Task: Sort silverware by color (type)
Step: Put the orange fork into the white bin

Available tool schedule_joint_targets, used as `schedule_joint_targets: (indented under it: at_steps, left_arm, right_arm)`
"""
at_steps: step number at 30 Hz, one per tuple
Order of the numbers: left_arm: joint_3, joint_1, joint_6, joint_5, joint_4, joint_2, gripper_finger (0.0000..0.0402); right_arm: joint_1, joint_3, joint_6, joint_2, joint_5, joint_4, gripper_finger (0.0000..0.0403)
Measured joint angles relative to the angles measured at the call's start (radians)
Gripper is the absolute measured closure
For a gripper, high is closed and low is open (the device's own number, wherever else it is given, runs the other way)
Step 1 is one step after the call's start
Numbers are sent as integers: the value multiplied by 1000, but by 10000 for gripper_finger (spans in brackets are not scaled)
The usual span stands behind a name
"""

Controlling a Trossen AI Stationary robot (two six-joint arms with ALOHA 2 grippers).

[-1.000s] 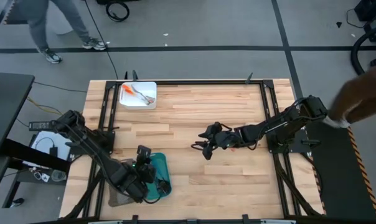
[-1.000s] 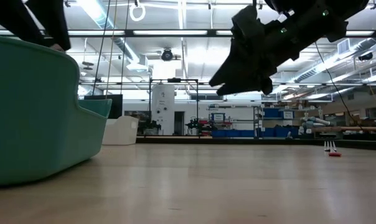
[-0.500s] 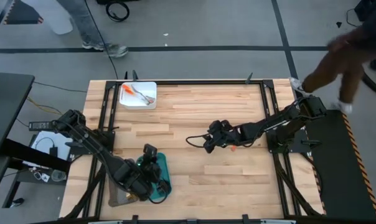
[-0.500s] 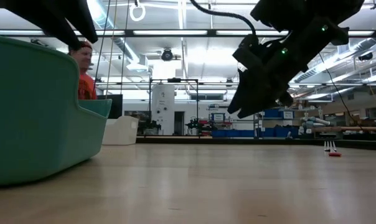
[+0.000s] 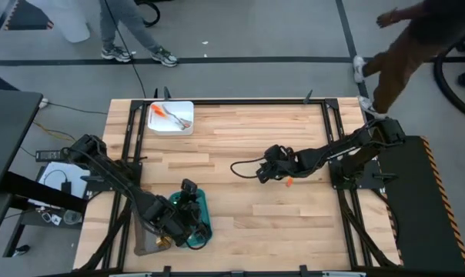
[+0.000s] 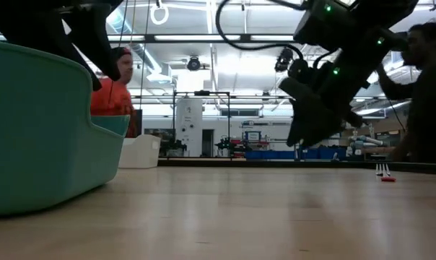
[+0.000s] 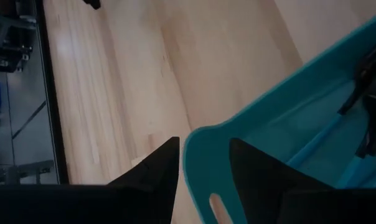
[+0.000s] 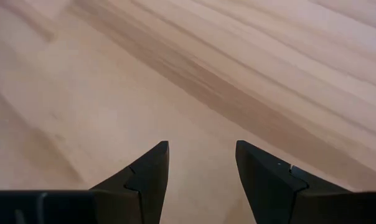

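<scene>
We see a wooden counter (image 5: 240, 200), white tray (image 5: 172, 118) holding orange cutlery (image 5: 160, 112) at a far corner, left end effector (image 5: 188, 219) over a teal tray (image 5: 199, 225), right end effector (image 5: 265, 172) mid-counter, people walking beyond.

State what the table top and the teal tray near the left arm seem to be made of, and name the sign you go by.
Table top: probably wood, in joined pale strips; grain lines and plank seams show, with a soft sheen in the low view.
Teal tray: probably moulded plastic; one even colour, smooth rounded rim, and a slot cut through the wall.
</scene>
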Motion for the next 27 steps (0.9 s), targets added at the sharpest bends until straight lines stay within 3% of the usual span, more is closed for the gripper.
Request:
schedule_joint_targets:
  at_steps: [10,20,23,27]
  left_arm:
    - [-152,53,33,-2,199,-195,254]
    - [-184,148,-53,-1,203,-295,254]
    - [-183,159,-47,0,194,-297,254]
    - [-184,160,-21,1,173,-297,254]
  right_arm:
    - [17,132,160,-2,-40,-427,213]
    - [24,148,365,-2,-177,-708,232]
    - [24,148,322,-2,-209,-734,236]
    - [11,148,-14,-2,-214,-763,239]
